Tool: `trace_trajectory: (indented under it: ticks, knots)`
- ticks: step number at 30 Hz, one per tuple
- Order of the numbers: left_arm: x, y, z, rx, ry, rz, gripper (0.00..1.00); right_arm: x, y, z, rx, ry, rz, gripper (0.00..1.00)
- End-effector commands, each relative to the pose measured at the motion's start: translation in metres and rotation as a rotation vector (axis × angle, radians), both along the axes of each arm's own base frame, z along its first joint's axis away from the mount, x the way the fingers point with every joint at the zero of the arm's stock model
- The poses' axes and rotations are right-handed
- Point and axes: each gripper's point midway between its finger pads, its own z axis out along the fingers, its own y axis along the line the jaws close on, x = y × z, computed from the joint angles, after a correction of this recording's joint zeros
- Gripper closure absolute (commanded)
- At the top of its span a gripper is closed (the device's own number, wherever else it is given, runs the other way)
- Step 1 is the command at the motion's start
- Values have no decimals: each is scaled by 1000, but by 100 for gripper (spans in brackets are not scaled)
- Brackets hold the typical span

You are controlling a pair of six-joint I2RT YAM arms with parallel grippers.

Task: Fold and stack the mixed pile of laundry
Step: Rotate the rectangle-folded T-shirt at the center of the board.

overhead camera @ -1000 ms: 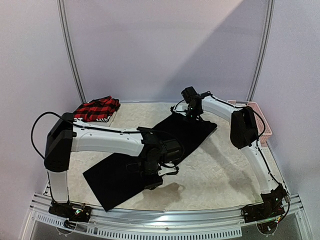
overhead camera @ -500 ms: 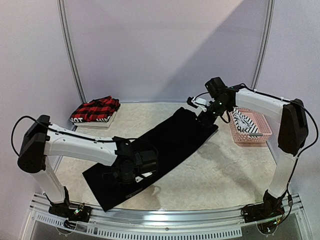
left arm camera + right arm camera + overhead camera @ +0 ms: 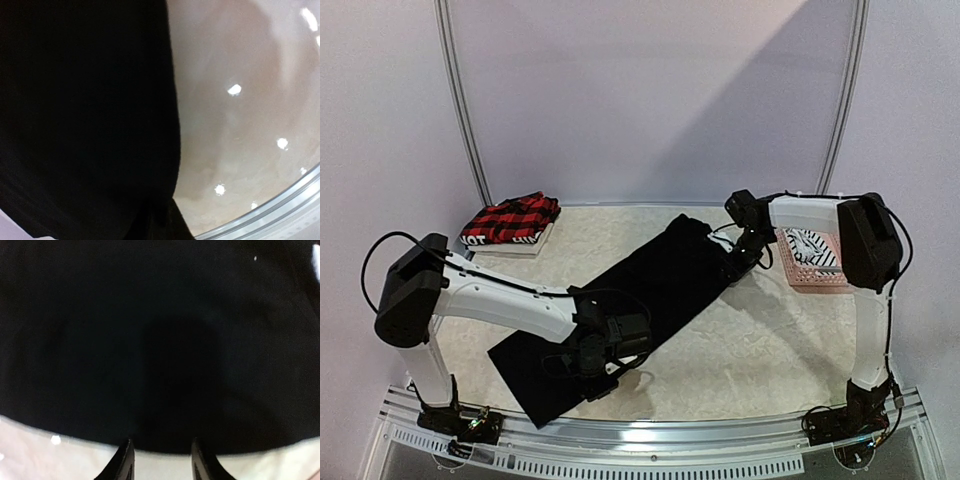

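With the right end effector (image 3: 161, 461) open and the left end effector (image 3: 603, 352) nearly closed, we risk the black T-shirt (image 3: 670, 275) slipping from a weak pinch.

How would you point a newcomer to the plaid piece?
On the table, go to the far left corner. The plaid piece lies bunched there on a folded item. It is the only red-and-black checked cloth; the T-shirt mid-table is plain black.
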Motion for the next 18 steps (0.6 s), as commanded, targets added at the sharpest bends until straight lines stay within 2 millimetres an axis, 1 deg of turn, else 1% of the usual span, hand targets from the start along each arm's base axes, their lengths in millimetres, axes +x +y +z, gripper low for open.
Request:
trace_trajectory:
  ticks: [1,2,4,5,6,7,8,9,11,12,13,14,15,16,17,18]
  knots:
    - [-6,-29,-24,-38,22,-60,94,24,3,-21,-59,-5,-4,65]
    - [-9,-36,-24,-55,40,-67,96,29,3,-28,-70,-3,-2,65]
    - [-8,-53,-20,-86,44,-90,100,43,7,-30,-79,-21,-5,66]
    - [-7,-63,-18,-100,45,-105,100,48,8,-36,-88,-14,-5,66]
    - [-7,-72,-15,-113,43,-120,100,56,12,-35,-86,-25,-3,66]
    - [-6,-84,-12,-134,48,-136,100,61,13,-38,-91,-24,-3,66]
    - [-6,-95,-9,-153,52,-152,100,70,17,-35,-86,-41,0,66]
    - [-5,-106,-8,-166,54,-164,100,76,20,-41,-90,-42,8,66]
    - [-1,-127,-4,-194,56,-187,100,92,27,-35,-103,-67,22,66]
    - [1,-139,-3,-209,55,-197,100,104,34,-35,-99,-85,32,66]
    - [1,-151,-2,-224,60,-207,99,110,38,-33,-95,-97,45,65]
    - [2,-161,-1,-238,67,-218,98,114,41,-39,-88,-101,51,65]
    - [3,-177,5,-270,68,-225,96,117,46,-41,-73,-110,58,64]
    - [3,-187,6,-287,73,-237,95,120,50,-42,-55,-123,68,63]
    - [1,-195,2,-296,84,-247,93,122,56,-40,-36,-138,79,63]
    - [1,-205,4,-315,85,-255,92,123,61,-39,-23,-151,94,62]
